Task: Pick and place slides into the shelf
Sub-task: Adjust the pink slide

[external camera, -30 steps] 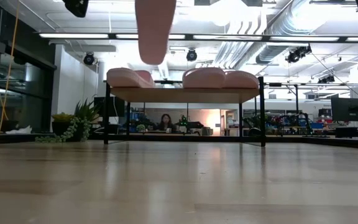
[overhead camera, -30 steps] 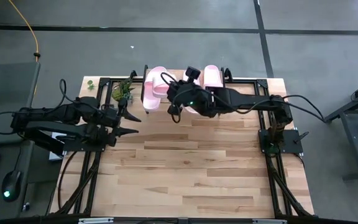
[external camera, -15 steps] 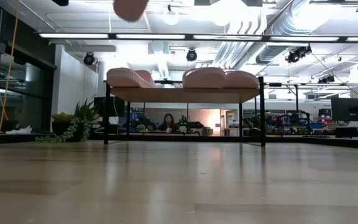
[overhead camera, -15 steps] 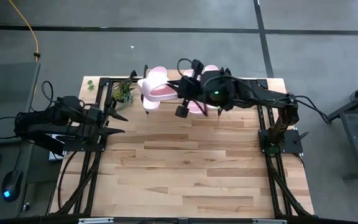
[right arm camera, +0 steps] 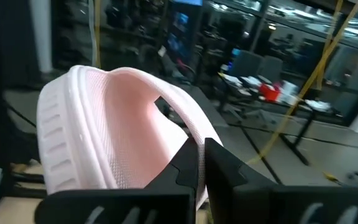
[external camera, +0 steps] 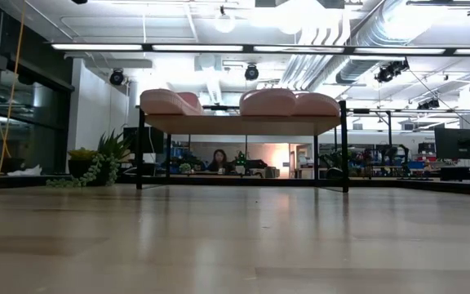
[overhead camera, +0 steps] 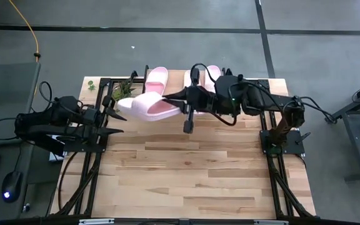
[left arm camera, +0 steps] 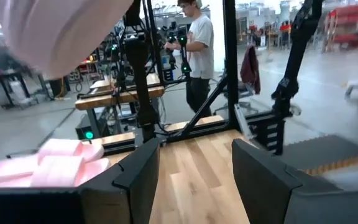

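Note:
The shelf (external camera: 243, 124) stands at the table's far edge, and three pale pink slides (external camera: 269, 101) rest sole-down on its top board (overhead camera: 179, 76). My right gripper (overhead camera: 181, 107) is shut on a fourth slide (overhead camera: 145, 106), held high over the table just near of the shelf. That slide lies about level and points toward the table's left. It shows as a blur (left arm camera: 61, 31) in the left wrist view and is above the low view. My left gripper (overhead camera: 117, 124) hangs open and empty at the table's left, just left of the held slide's free end. My right gripper pinches the edge of the slide's strap between its two fingers (right arm camera: 188, 163). The fingers come about level from the table's right and lie along the slide. The slide is lifted clear and reaches out leftward past the fingertips.
A potted plant (overhead camera: 125, 90) sits at the shelf's left end. Black frame rails (overhead camera: 92, 169) run along both sides of the tabletop. Bare wood (overhead camera: 186, 169) fills the middle and near part. A person (left arm camera: 197, 43) stands in the room beyond the table.
My right gripper has risen and swung toward the table's near side, turning as it went. The slide, which hung end-down, now lies about level and has left the top of the low view. My left gripper has drawn back toward the table's left edge, still open.

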